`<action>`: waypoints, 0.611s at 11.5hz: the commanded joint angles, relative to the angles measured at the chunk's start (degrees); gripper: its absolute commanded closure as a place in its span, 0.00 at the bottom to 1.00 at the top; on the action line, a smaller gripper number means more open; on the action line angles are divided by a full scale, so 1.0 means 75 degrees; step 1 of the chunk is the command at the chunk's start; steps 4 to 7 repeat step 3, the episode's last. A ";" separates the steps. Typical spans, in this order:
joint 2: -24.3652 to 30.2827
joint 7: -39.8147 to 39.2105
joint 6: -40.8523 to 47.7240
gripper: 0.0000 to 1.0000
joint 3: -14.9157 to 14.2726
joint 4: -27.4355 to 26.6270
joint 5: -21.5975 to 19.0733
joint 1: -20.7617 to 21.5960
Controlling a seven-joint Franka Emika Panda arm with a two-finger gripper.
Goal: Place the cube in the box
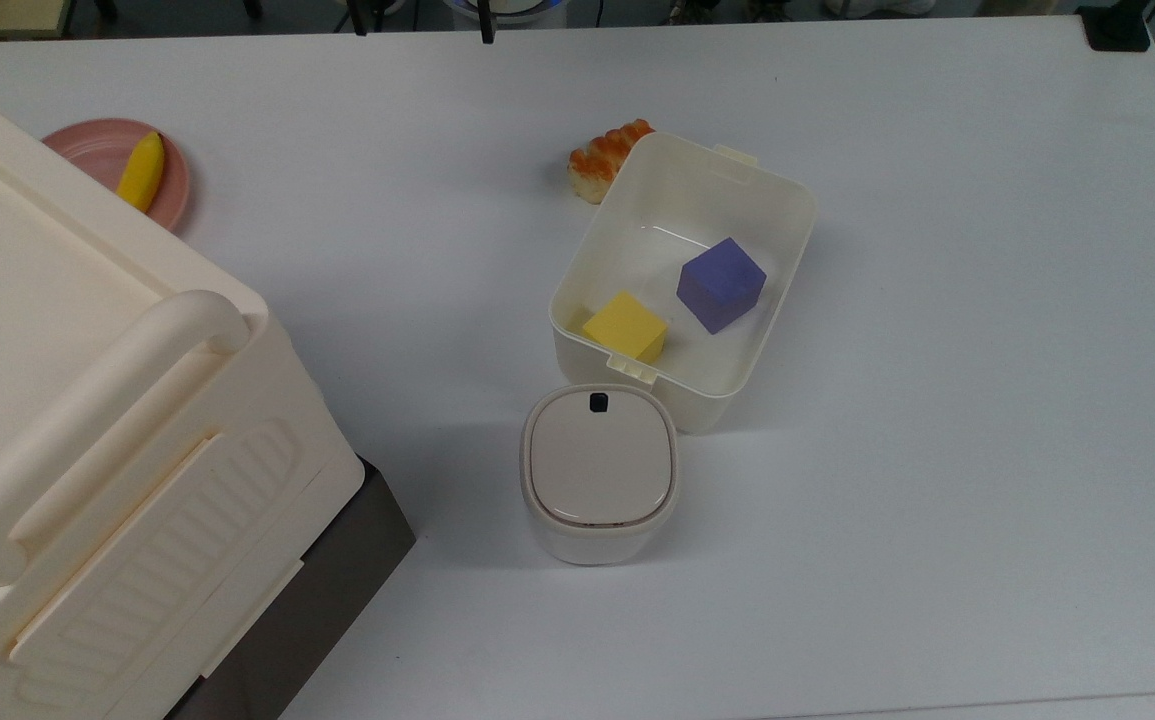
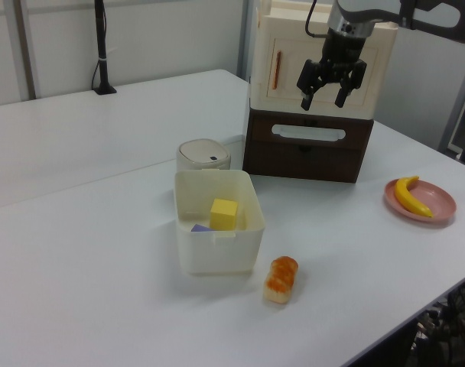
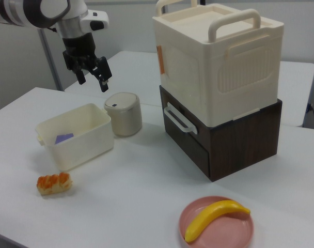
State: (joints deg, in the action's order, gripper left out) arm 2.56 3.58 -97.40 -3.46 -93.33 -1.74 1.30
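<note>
now the cube [image 1: 624,325] sits inside the box [image 1: 782,263], gripper [image 2: 330,85] spread above.

Bright, even, diffuse light from overhead. Soft faint shadows beneath the box [image 1: 777,215] and lidded bin [image 1: 599,470] on the white table [image 1: 937,450]. Mild glare inside the tub floor. Slightly soft side views; upper background dimmer.

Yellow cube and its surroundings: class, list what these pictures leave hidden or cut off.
- Right view: the box wall hides the yellow cube.
- Left view: the near wall covers most of the purple cube.
- Top view: the cream crate is cut by the top view's left edge and partly covers the pink plate.
</note>
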 commanded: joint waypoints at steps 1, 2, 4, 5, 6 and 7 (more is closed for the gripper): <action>0.0011 -0.0406 0.0248 0.00 -0.0112 0.0057 -0.0015 0.0143; 0.0011 -0.0406 0.0248 0.00 -0.0112 0.0057 -0.0015 0.0143; 0.0011 -0.0406 0.0248 0.00 -0.0112 0.0057 -0.0015 0.0143; 0.0011 -0.0406 0.0248 0.00 -0.0112 0.0057 -0.0015 0.0143; 0.0011 -0.0406 0.0248 0.00 -0.0112 0.0057 -0.0015 0.0143; 0.0011 -0.0406 0.0248 0.00 -0.0112 0.0057 -0.0015 0.0143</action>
